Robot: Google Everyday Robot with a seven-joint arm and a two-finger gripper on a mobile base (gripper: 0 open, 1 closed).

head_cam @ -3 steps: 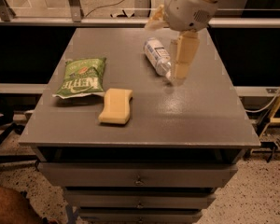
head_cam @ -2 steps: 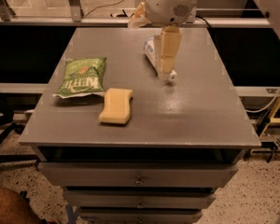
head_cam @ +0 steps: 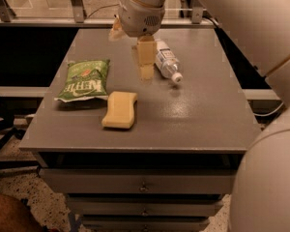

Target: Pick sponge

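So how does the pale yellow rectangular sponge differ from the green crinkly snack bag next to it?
The pale yellow foam sponge is a thick plain block; the green snack bag is flatter, printed and larger. The sponge lies nearer the table's front edge; the bag sits behind and left of it. Both lie flat on the grey table, untouched; the gripper hangs over the far half, beside the clear plastic bottle.

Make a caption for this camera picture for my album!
Robot gripper hovers beside a water bottle, behind the yellow sponge and green snack bag on a gray table.
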